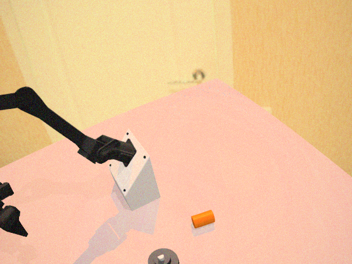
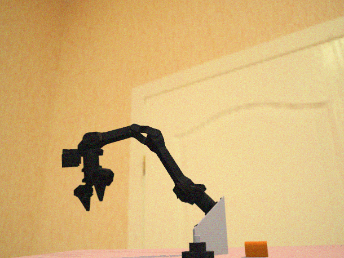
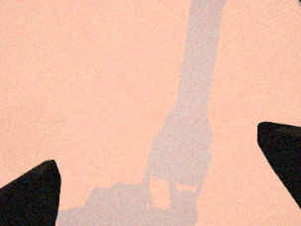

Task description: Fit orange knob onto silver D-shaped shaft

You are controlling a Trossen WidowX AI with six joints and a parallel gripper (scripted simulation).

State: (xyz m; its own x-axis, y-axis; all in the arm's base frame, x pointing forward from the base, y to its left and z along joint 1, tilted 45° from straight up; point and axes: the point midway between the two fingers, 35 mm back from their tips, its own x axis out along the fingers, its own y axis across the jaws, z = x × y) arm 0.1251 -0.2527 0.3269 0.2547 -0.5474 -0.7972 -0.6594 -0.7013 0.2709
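In the top view, I see the orange knob (image 1: 203, 219) (image 2: 256, 249) lying on its side on the pink surface (image 1: 259, 150) (image 2: 84, 254) (image 3: 99, 74). My end effector (image 1: 14, 221) (image 2: 95, 205) (image 3: 160, 153) is partly cut off at the left edge, well apart from the knob. The pale wedge-shaped base (image 1: 144, 184) (image 2: 215, 235) stands between them across the picture. The round pedestal (image 1: 173, 255) (image 2: 198, 254), with its silver shaft (image 1: 160, 256) (image 2: 197, 239) bare, is cut by the bottom edge. To the right of the knob I have open room before the surface's far edge.

In the exterior view, my arm (image 2: 171, 163) arches out left from the base, and the end effector hangs fingers down above the surface, touching nothing. The knob sits low, on the opposite side of the base.

In the wrist view, my fingers stand wide apart with nothing between them; below I see only surface and the arm's shadow (image 3: 193, 99), no knob.
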